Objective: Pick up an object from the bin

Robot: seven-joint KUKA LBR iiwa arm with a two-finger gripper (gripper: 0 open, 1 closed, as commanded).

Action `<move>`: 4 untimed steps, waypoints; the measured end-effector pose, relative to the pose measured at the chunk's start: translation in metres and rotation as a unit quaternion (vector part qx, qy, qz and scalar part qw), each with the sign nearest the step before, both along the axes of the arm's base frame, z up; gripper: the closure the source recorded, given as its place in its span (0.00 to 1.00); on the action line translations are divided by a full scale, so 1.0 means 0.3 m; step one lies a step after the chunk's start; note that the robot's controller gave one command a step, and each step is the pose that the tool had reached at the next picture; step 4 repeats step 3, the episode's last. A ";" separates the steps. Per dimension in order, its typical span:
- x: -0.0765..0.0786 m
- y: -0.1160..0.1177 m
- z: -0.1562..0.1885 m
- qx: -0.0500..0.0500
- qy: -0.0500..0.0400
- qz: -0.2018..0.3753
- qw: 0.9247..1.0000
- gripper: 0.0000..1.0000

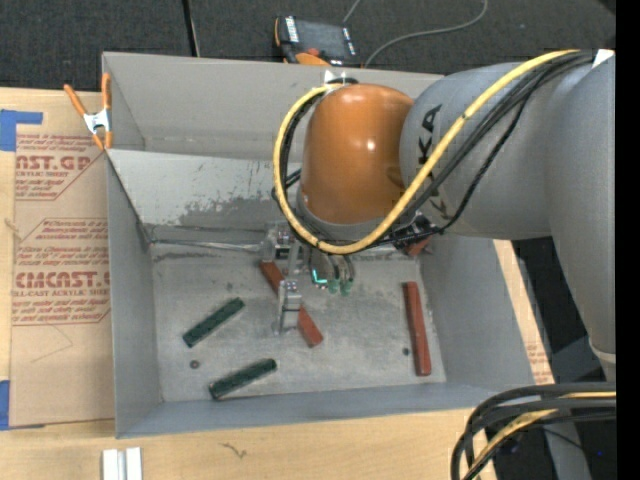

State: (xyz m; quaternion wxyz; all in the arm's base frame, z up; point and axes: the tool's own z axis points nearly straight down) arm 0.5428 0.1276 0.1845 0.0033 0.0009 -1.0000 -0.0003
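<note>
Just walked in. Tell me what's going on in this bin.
The KUKA arm reaches into the grey bin from the right. Its end effector is down near the middle of the floor, right at a short red-brown stick. Whether it has a grip on it cannot be told. A longer red-brown bar lies by the right wall, and two dark green sticks lie front left.

Floor (60,13): dark, carpet-like, along the top.
Tabletop (330,446): pale wood, along the bottom.
Cable (440,28): thin, grey, on the floor.
</note>
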 end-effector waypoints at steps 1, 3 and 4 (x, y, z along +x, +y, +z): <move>-0.029 0.085 -0.391 0.000 0.000 0.020 1.000 0.00; -0.049 0.111 0.066 0.002 -0.007 0.008 1.000 1.00; -0.049 0.111 0.066 0.002 -0.007 0.008 1.000 1.00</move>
